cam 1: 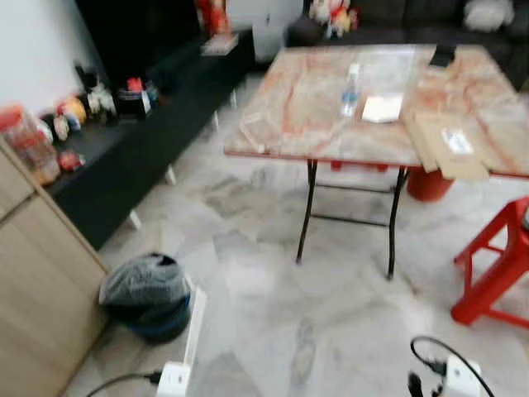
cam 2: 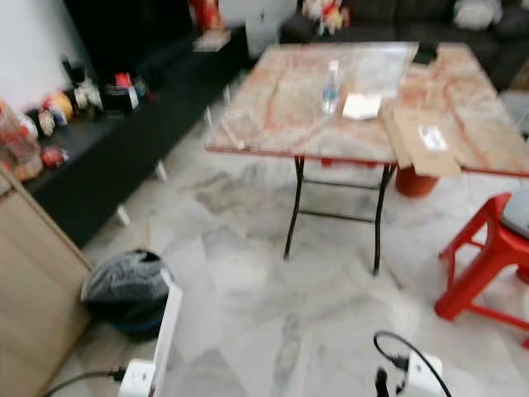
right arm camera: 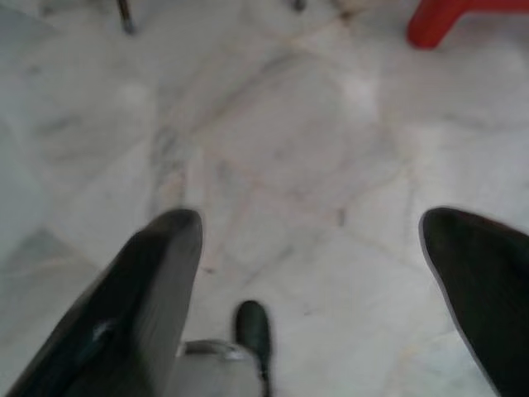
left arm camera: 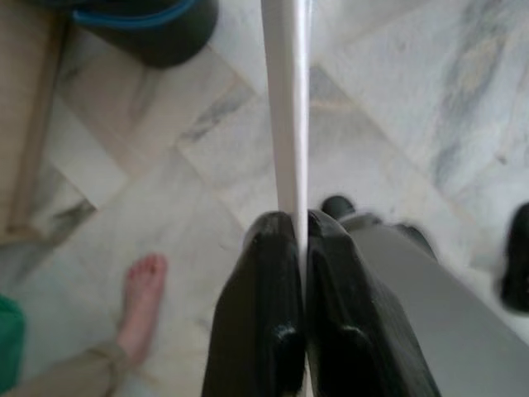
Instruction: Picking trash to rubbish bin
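- 1 folding bench (cam 1: 314, 116) with a marbled pink-and-cream top and thin black metal legs stands on the pale marble-tile floor (cam 1: 273, 306).
- On the bench: 1 clear plastic bottle (cam 1: 350, 91) upright, 1 white paper pad (cam 1: 382, 108) just beside it, 1 flat brown cardboard sheet (cam 1: 446, 145) overhanging the near edge, 1 dark object (cam 1: 442, 56) at the far edge.
- 1 rubbish bin (cam 1: 150, 296), round and dark with a blue rim and a crumpled grey liner, sits on the floor beside a wooden cabinet (cam 1: 33, 289).
- 1 red plastic stool (cam 1: 496, 269) stands to the right; 1 orange-red bucket (cam 1: 428, 184) is under the bench.
- 1 long black low shelf (cam 1: 140, 141) carries several small figures and jars, too blurred to count.
- The left hand (left arm camera: 301, 240) is clenched on 1 flat white strip (left arm camera: 287, 107), thin and stiff, which runs out toward the bin; its 2 black fingers press its faces.
- The right hand (right arm camera: 310, 248) is released, its 2 fingers spread wide over bare floor, touching nothing.
- 1 bare foot (left arm camera: 142, 302) of a person rests on the floor nearby.
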Robot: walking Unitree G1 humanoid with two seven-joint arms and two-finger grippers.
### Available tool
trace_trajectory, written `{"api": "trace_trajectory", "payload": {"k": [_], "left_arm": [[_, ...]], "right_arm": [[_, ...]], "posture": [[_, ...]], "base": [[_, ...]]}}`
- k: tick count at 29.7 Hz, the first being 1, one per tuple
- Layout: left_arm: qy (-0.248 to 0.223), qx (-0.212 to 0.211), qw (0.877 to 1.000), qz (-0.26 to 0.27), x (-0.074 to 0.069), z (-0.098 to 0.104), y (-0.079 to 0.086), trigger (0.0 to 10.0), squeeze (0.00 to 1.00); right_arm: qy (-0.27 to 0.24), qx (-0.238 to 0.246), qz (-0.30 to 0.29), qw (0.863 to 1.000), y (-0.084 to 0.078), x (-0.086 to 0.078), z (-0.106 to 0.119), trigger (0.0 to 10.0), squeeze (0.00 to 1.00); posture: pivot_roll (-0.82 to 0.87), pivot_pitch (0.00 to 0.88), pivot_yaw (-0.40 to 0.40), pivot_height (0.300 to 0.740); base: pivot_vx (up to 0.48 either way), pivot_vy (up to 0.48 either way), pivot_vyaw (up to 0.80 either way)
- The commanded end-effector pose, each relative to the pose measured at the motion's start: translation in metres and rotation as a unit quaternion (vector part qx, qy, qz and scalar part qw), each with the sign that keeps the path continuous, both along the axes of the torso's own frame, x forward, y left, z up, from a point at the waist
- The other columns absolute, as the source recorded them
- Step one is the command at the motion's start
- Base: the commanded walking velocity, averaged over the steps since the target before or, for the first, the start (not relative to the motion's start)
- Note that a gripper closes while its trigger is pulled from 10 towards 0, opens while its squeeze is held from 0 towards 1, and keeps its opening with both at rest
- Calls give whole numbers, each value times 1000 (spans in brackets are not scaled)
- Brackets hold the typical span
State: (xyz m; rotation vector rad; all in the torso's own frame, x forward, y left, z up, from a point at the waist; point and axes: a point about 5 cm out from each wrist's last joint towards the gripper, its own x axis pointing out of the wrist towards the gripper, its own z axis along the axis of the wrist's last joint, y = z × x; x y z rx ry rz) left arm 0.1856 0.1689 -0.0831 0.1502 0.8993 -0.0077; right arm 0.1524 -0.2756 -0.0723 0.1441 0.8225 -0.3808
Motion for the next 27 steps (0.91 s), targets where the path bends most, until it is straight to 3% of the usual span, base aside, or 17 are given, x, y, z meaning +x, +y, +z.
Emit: {"api": "trace_trajectory", "payload": {"k": [1, 18, 27], "left_arm": [[20, 9, 1000, 7, -10, -5, 6, 10000, 0], [30, 12, 999, 16, -18, -8, 6, 10000, 0], [33, 20, 999, 26, -18, -8, 8, 10000, 0]], "right_arm": [[0, -1, 8, 1000, 3, 5, 1, 10000, 0], [5, 2, 18, 1000, 7, 3, -1, 10000, 0], [-2, 9, 23, 1000, 10, 7, -1, 10000, 0]], "posture": [[-180, 60, 55, 740], [-177, 74, 48, 740], [-176, 79, 45, 740]], "base": [[0, 0, 769], [0, 0, 769], [354, 0, 0]]}}
